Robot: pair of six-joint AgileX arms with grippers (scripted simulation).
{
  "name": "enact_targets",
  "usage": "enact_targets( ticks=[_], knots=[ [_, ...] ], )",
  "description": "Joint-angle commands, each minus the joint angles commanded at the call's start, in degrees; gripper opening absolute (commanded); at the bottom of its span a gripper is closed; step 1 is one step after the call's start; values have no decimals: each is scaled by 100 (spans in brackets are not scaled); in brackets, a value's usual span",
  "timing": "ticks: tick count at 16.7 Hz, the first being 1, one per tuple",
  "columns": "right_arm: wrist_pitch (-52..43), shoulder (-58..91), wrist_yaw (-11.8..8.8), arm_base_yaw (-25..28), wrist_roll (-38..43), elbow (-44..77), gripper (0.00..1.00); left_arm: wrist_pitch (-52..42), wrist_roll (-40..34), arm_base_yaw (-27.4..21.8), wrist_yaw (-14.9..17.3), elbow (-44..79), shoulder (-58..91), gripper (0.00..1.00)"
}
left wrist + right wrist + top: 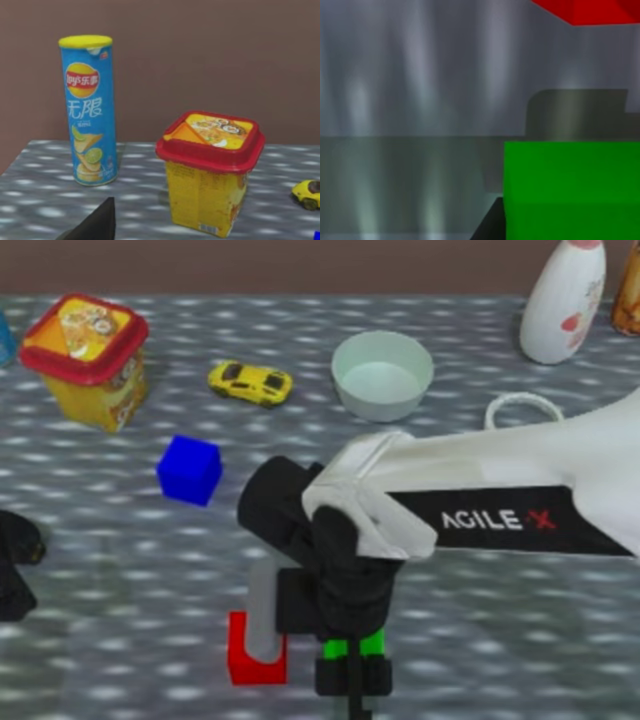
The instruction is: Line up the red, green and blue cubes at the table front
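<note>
Top view: bright green cube (352, 645), mostly hidden.

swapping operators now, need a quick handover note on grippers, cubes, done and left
Right gripper: low at the table front, with the small matte green cube between its fingers; grip not clear.
Left gripper: parked at the table's left edge.
Small matte red cube: at the front, just left of the green one.
Small matte blue cube: farther back, untouched.
Left: settle green, then bring blue into line.

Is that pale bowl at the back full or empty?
Empty. From above, the bowl shows only its own pale inside, with nothing lying in it. It stands upright on the table, beyond the right arm.
</note>
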Motion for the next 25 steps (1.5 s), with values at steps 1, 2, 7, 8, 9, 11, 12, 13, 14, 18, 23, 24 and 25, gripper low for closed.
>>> enact_targets(
  ticks=[1, 2, 7, 8, 9, 11, 12, 13, 14, 18, 23, 24, 25],
  knots=[
    [0, 0, 0, 0, 0, 0, 53, 0, 0, 0, 0, 0, 0, 100],
    [0, 0, 0, 0, 0, 0, 60, 0, 0, 0, 0, 0, 0, 100],
    [0, 0, 0, 0, 0, 0, 98, 0, 0, 0, 0, 0, 0, 100],
    [0, 0, 0, 0, 0, 0, 100, 0, 0, 0, 0, 0, 0, 100],
    [0, 0, 0, 0, 0, 0, 100, 0, 0, 0, 0, 0, 0, 100],
    [0, 0, 0, 0, 0, 0, 100, 0, 0, 0, 0, 0, 0, 100],
    [0, 0, 0, 0, 0, 0, 100, 0, 0, 0, 0, 0, 0, 100],
    [0, 0, 0, 0, 0, 0, 100, 0, 0, 0, 0, 0, 0, 100],
    [0, 0, 0, 0, 0, 0, 100, 0, 0, 0, 0, 0, 0, 100],
    [-100, -35, 1, 8, -10, 81, 100, 0, 0, 0, 0, 0, 0, 100],
    [-1157, -419, -3, 40, -15, 671, 100, 0, 0, 0, 0, 0, 0, 100],
    [-1299, -495, -4, 46, -17, 767, 100, 0, 0, 0, 0, 0, 0, 100],
    [-1379, -551, -5, 45, -15, 823, 100, 0, 0, 0, 0, 0, 0, 100]
  ],
)
